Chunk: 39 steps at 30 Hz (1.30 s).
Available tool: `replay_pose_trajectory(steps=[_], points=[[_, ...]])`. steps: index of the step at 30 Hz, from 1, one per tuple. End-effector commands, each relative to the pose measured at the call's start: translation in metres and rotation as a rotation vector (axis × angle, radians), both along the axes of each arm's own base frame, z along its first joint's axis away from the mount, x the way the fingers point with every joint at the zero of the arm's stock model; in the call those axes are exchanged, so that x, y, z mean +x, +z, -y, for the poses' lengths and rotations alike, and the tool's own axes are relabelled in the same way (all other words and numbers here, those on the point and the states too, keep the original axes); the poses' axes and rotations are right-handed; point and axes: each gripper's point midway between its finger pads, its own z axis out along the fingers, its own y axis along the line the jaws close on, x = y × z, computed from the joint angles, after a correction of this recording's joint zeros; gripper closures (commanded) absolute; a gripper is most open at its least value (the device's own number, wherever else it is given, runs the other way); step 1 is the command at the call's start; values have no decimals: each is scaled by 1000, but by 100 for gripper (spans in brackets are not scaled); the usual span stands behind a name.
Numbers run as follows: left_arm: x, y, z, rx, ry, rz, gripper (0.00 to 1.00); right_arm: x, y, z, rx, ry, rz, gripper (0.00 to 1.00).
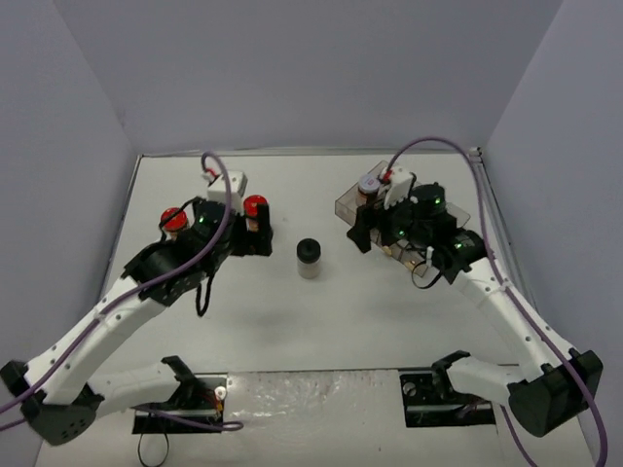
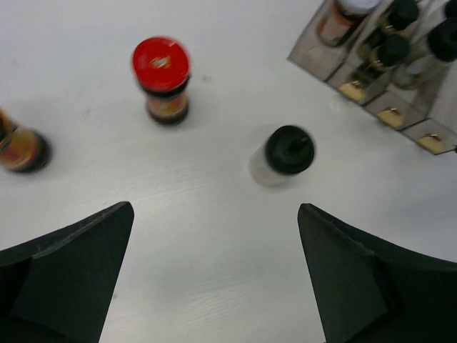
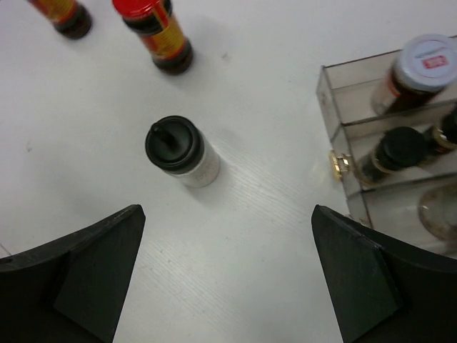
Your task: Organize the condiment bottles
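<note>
Both pairs of jaws hang apart, empty, while the black-capped jar (image 3: 182, 151) stands upright on the desk (image 1: 292, 185) between them, looking light, rigid, probably slick, best pinched across its body below the cap.

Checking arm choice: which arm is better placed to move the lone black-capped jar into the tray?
Right, probably: the black-capped jar stands ahead of its open jaws, and the tray sits beside that arm, far from the left one.
</note>
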Motion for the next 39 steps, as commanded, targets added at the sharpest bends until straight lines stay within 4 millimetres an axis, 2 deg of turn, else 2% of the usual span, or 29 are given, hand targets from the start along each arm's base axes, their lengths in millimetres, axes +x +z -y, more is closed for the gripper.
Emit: replay_pose_trajectory(steps=[1,4,8,13,15,21,25,30,31,33,35,37,38,39], points=[[-21,-42,-65,60,183,-95,3,14,-2,-42,-51,91,78,0],[-42,-58,-103,67,265,-117,3,9,-19,-76,-92,168,78,0],[-60,-79,-132,97,335,-148,3,14,-44,-106,-129,214,60,0],[-67,-83,-139,53,361,-110,3,24,-72,-132,-179,240,42,0],[-68,-88,-139,49,366,-121,3,30,-83,-136,-194,234,33,0],[-72,-98,-136,34,362,-149,3,51,-102,-140,-244,176,29,0],[-72,-98,-136,31,363,-144,3,54,-113,-138,-260,159,16,5],[-70,-101,-135,39,359,-145,3,54,-114,-136,-253,147,20,27],[-69,-101,-135,41,357,-146,3,54,-114,-135,-254,141,23,36],[-67,-103,-134,48,354,-148,3,54,-110,-133,-254,131,30,63],[-65,-102,-133,54,349,-142,3,55,-102,-128,-246,102,46,81],[-62,-102,-132,62,342,-138,3,56,-92,-122,-231,66,58,95],[-61,-102,-132,68,339,-135,3,57,-85,-116,-219,35,65,100],[-60,-101,-132,74,336,-132,3,58,-76,-109,-203,-2,73,100]])
